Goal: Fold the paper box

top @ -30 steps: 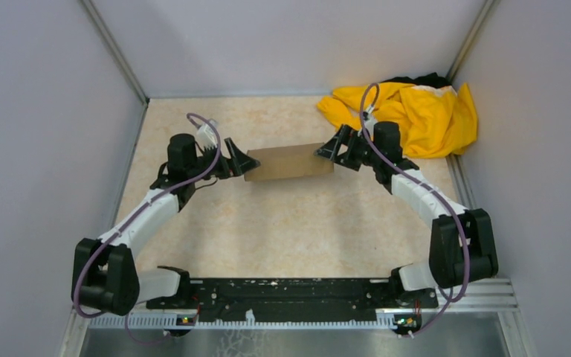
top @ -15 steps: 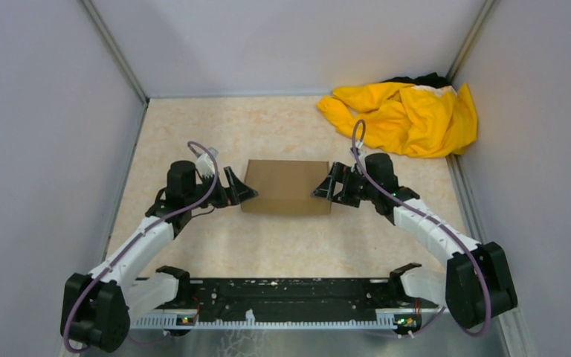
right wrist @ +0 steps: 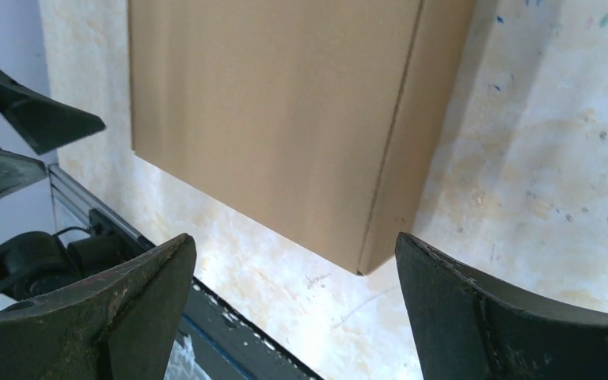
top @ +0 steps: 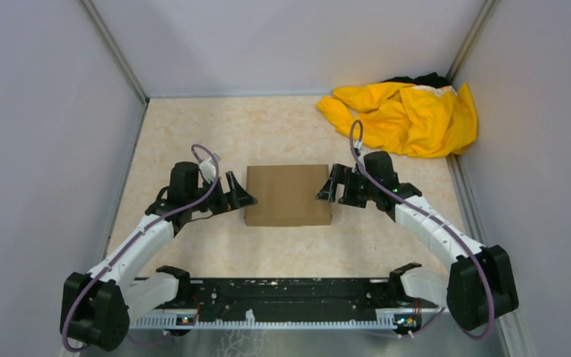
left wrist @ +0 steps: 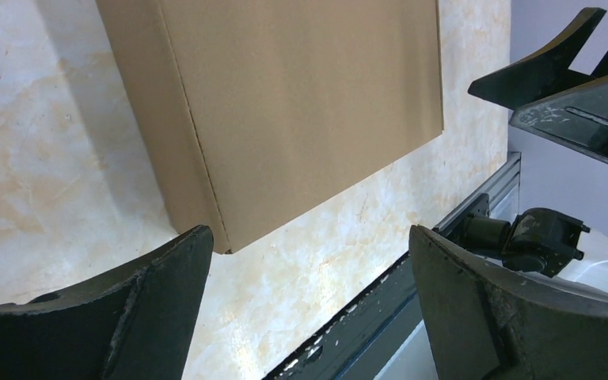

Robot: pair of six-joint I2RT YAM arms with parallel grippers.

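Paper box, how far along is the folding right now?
Done, it seems: the box lies closed on the table, lid flat, with no loose flap showing in any view. In hand: nothing; the left gripper and right gripper stand open at its two ends, neither gripping it. Left: probably only backing the grippers away, though not every side of the box shows.

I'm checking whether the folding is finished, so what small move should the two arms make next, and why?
Probably pull the left claw and right claw straight back from the box. It lies flat on the table with its lid shut and no flap sticking out, and both claws stand open beside its ends, gripping nothing.
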